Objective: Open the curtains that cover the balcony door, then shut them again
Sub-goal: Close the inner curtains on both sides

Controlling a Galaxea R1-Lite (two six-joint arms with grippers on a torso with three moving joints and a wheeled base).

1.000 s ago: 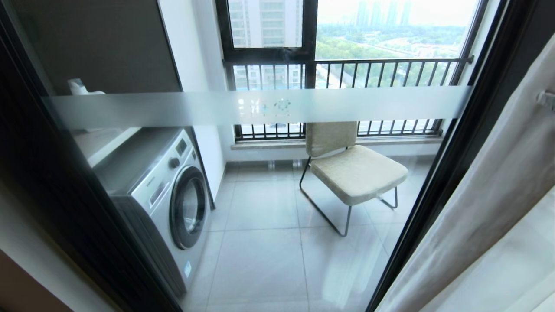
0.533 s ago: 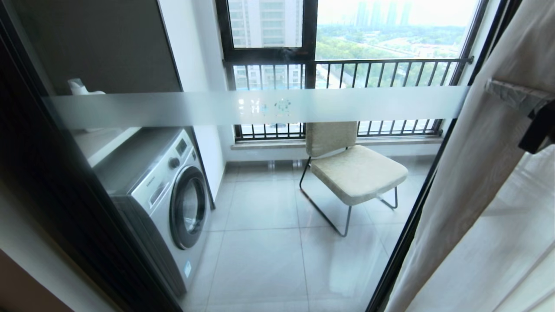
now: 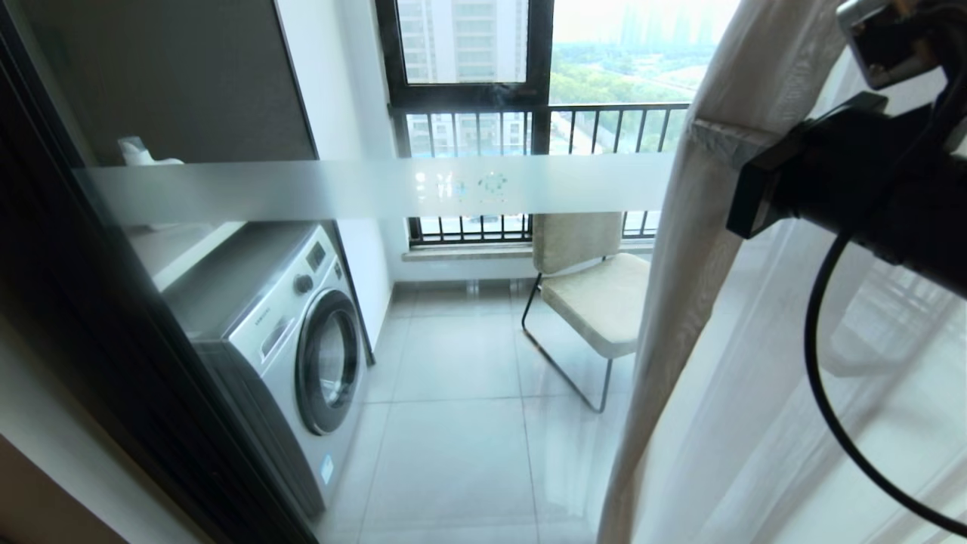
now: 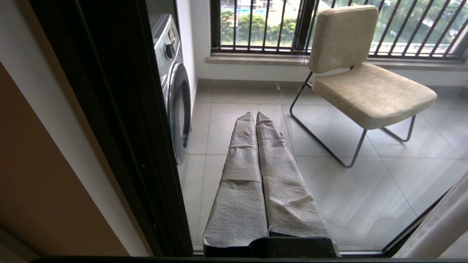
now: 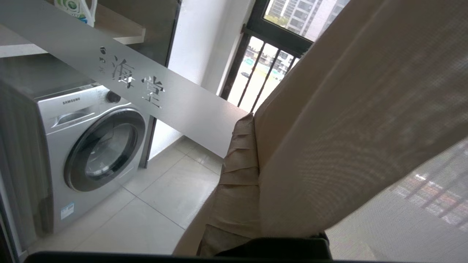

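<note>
Beyond the glass, a tiled balcony holds a washing machine at about eight o'clock and a beige chair near centre, with a railed window at twelve. Across the right part of the balcony door hang the curtains: an opaque beige-grey panel forms the leading edge, running from about one o'clock down to five, with the sheer white layer behind it toward three o'clock. Both layers look light and limp, likely to fold and swing rather than hold shape, and the sheer one could snag or slip, so the firmer opaque hem at the leading edge seems the better place to take hold. The right gripper sits at about two o'clock in the head view, its padded fingers together and lying against the opaque fold; whether any cloth is pinched between them cannot be told, and it may simply be pushing the panel sideways. The left gripper hangs low before the glass, fingers together and empty. Most of the glass from nine to one o'clock is uncovered, so there is open room to sweep the fabric leftward, bounded by the dark door frame at nine. The pane is close behind the cloth, so a deep reach risks knocking it.
</note>
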